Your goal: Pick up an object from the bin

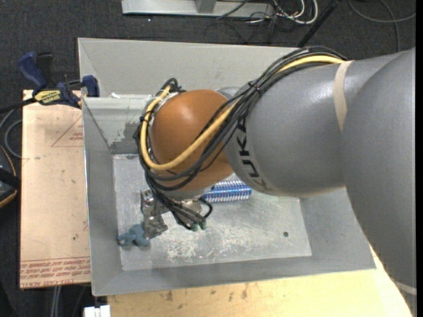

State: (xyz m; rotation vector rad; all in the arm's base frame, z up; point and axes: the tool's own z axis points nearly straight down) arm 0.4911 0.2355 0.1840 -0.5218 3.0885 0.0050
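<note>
Two items I counted in the grey metal bin: one small grey-blue lumpy piece beside the gripper, one blue ribbed coil. Whether the gripper was open or closed, I couldn't tell.

We can read only the black letters "UKA", running down the grey arm beside its orange cover.

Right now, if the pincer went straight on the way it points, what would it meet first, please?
Probably the small blue-grey thing lying low on the left of the bin floor: the pincer points down right beside it. It may instead touch bare floor next to it; depth is unclear.
</note>
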